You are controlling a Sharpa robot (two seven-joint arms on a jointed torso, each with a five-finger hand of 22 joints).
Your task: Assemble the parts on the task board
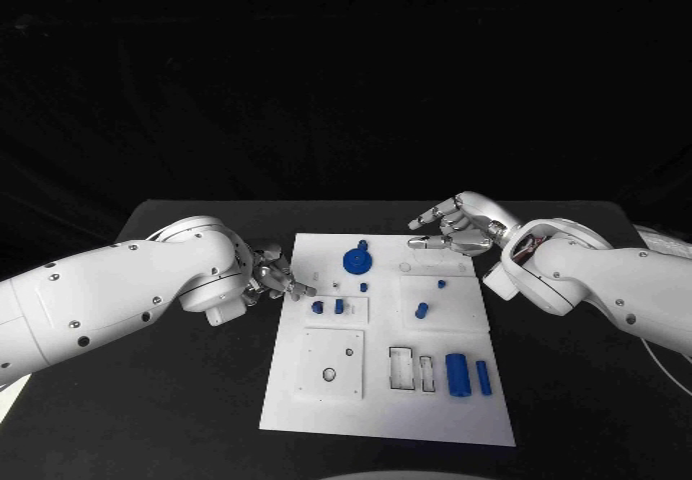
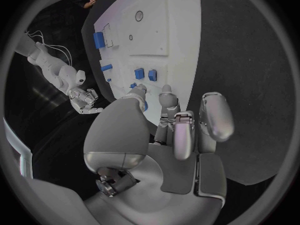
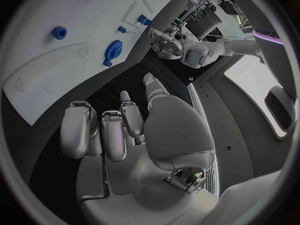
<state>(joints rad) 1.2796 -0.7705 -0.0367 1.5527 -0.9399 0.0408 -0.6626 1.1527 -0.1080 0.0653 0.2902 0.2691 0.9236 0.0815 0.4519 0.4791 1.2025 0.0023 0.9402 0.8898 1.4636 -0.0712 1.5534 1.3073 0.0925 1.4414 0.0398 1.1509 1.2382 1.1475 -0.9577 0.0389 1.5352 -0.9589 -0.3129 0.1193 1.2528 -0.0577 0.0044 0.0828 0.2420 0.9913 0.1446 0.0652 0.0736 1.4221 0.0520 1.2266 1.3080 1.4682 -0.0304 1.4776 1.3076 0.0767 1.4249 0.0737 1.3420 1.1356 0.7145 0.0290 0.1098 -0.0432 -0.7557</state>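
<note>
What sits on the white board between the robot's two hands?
In the head view, a round blue part lies on the task board between the left hand and the right hand.

The task board (image 1: 378,400) looks matt white plastic, the parts (image 1: 456,374) smooth blue plastic, the table (image 1: 188,400) matt black.

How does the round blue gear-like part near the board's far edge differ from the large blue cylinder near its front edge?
The round blue gear-like part is a flat disc; the large blue cylinder is long and lies on its side. The disc sits beside a small blue piece at the far end; the cylinder lies beside a slimmer blue piece. Both are blue and rest on the white task board.
</note>
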